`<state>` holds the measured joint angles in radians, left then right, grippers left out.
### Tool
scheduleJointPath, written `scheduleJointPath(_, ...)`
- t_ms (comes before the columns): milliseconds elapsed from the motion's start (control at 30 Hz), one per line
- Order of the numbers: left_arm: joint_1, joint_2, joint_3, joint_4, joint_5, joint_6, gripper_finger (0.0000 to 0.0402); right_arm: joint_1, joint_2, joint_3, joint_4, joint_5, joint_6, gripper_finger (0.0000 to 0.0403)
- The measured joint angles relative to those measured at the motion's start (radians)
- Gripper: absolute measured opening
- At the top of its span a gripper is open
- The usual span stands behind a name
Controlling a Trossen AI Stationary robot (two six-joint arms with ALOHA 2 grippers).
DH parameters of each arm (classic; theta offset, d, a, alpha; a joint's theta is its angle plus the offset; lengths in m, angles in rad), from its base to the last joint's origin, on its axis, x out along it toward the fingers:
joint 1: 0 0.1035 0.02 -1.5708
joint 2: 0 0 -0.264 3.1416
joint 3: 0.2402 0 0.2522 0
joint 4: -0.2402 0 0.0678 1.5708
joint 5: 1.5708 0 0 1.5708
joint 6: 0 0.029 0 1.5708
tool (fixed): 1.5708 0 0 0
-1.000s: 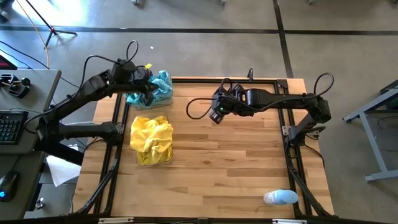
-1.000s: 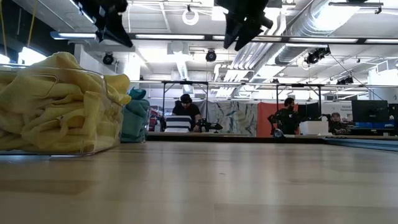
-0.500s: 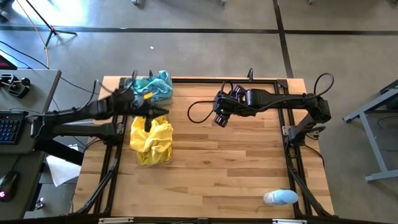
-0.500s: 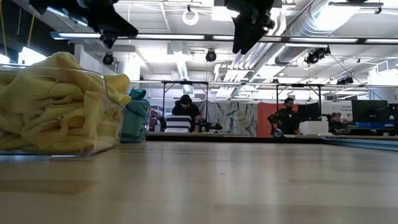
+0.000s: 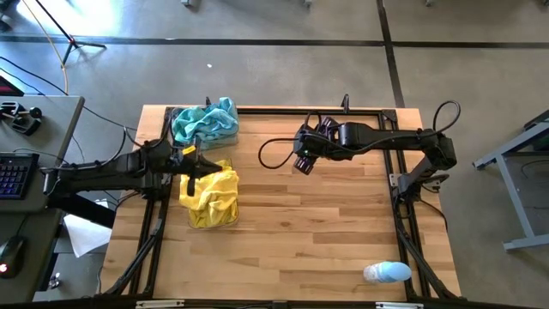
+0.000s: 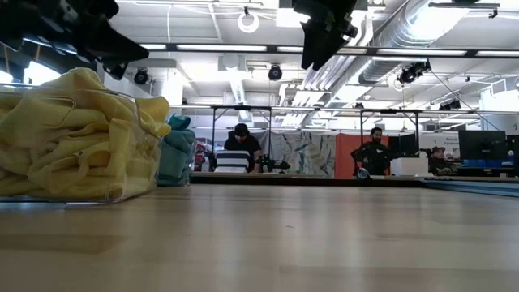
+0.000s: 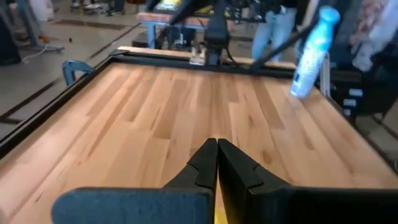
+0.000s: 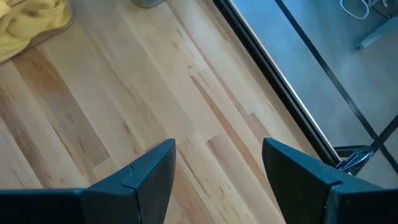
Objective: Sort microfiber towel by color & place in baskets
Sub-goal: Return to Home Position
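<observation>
- From overhead: the left gripper hangs at the tabletop's left edge, over the far side of a heap of yellow microfiber towels. The teal towels sit bunched at the far left corner. The right gripper hovers over bare wood near the middle of the far edge, well apart from both heaps. A pale blue-and-white bottle sits by the near right corner.
- At table height: the yellow towels fill a clear basket at the left edge, piled above its rim, with the teal towels just behind. Both grippers hang high overhead as dark shapes. Three people are at benches in the room beyond.
- From the left wrist: its two dark fingers are pressed tip to tip with nothing between them — a sliver of yellow shows below. The bottle stands at the far end of the wood.
- From the right wrist: its fingers are spread wide and empty over bare planks. A fold of yellow towel sits at one corner, and a black frame rail runs along the tabletop's edge.
</observation>
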<state>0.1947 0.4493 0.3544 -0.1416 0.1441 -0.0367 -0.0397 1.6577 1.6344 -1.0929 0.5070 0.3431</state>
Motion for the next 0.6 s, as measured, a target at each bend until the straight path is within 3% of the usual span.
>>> scheduleJointPath(333,-0.116,-0.161,-0.169,0.208,-0.006,-0.061,0.0,0.0,0.0,0.0,0.006,0.02,0.03,0.0236)
scheduleJointPath(600,-0.194,-0.348,-0.18,0.078,-0.027,0.039,0.0,0.0,0.0,0.0,0.007,0.02,0.116,0.0236)
